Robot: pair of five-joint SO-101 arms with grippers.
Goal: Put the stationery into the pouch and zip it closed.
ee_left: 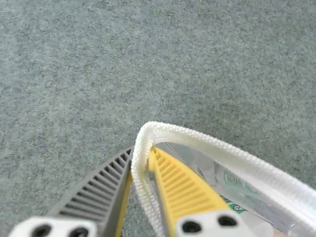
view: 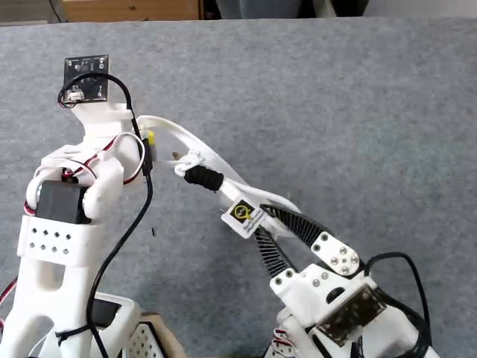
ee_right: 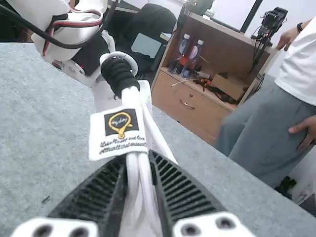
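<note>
The white pouch (view: 216, 175) hangs stretched between both arms above the grey table. My left gripper (view: 148, 143) is shut on one end of it; in the left wrist view the grey and yellow fingers (ee_left: 173, 185) pinch the white zipper edge (ee_left: 148, 143). Something with green print (ee_left: 232, 190) shows through the pouch's clear side. My right gripper (view: 257, 221) is shut on the other end, just behind the pouch's label (view: 243, 214). The black fingers (ee_right: 170, 180) clamp the pouch (ee_right: 138, 163) below the label (ee_right: 118, 132). A black zipper pull (ee_right: 117, 73) sits between the two grippers (view: 203, 177).
Grey felt covers the table (view: 358, 112), with free room at the back and right. The left arm's body (view: 71, 201) stands at the left with a black cable (view: 127, 224) hanging from it. A wooden cabinet (ee_right: 207, 94) stands beyond the table's edge.
</note>
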